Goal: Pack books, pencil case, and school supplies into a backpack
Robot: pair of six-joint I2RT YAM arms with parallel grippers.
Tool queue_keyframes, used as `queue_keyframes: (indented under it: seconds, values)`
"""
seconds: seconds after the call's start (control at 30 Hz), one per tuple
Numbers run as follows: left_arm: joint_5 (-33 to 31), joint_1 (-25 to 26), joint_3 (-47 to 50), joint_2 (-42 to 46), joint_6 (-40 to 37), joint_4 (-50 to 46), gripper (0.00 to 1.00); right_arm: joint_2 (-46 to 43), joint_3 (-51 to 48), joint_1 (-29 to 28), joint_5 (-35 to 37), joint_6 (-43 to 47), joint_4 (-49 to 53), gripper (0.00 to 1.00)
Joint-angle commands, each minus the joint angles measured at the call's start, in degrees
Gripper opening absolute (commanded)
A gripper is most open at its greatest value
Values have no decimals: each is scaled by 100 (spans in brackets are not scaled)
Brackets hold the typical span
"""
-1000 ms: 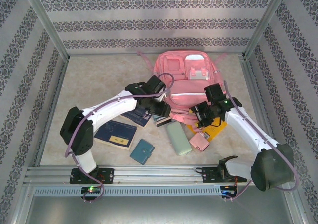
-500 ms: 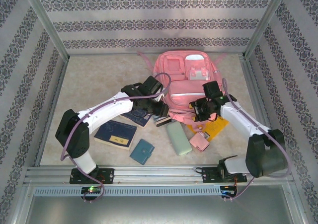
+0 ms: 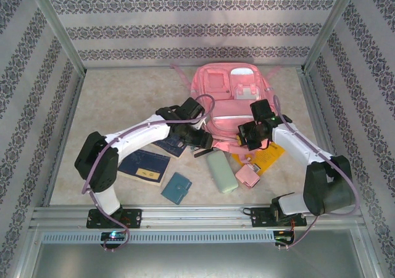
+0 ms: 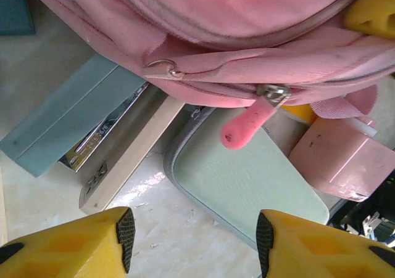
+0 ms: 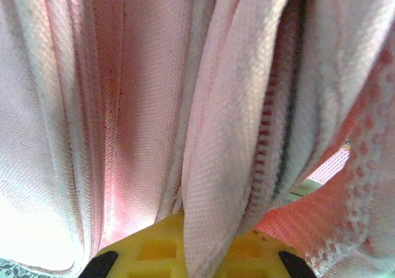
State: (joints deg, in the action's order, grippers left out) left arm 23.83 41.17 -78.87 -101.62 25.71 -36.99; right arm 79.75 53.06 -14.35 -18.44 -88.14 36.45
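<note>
Hands: left gripper (image 4: 194, 236) released, jaws apart, nothing between them. Pink zipper pull (image 4: 245, 127) straight ahead of it, beyond fingertips, hanging from near edge of backpack (image 4: 247, 19). Zipper line runs crosswise to fingers. pencil case (image 4: 247, 188) flat under pull, just ahead of fingertips. right gripper (image 5: 194, 256) clenched on fold of backpack fabric beside zipper teeth. Judgement: left arm nearer pull, so forward reach and pinch falls to it.

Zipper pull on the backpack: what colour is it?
Pink zipper pull, hanging from a silver slider; clearest in the left wrist view.
</note>
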Motion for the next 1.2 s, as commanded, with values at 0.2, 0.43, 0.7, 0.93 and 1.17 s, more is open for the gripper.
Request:
queue_keyframes:
  seconds: [0.2,0.43,0.7,0.93,1.17]
  values:
    - [184,154,-789,-598,-408,81,55,-302,448,49,-56,50,329,0]
    - [269,250,-965,-805,-446,232,56,-284,577,46,-125,9,325,0]
    - [-33,401,-1282,-1104,-667,80,56,-260,642,29,-173,-46,275,0]
    - [-669,401,-1466,-1088,-803,-9,17,-276,643,41,-192,48,350,0]
    - [-836,270,-1090,-817,-858,38,1,-269,859,130,-56,569,692,0]
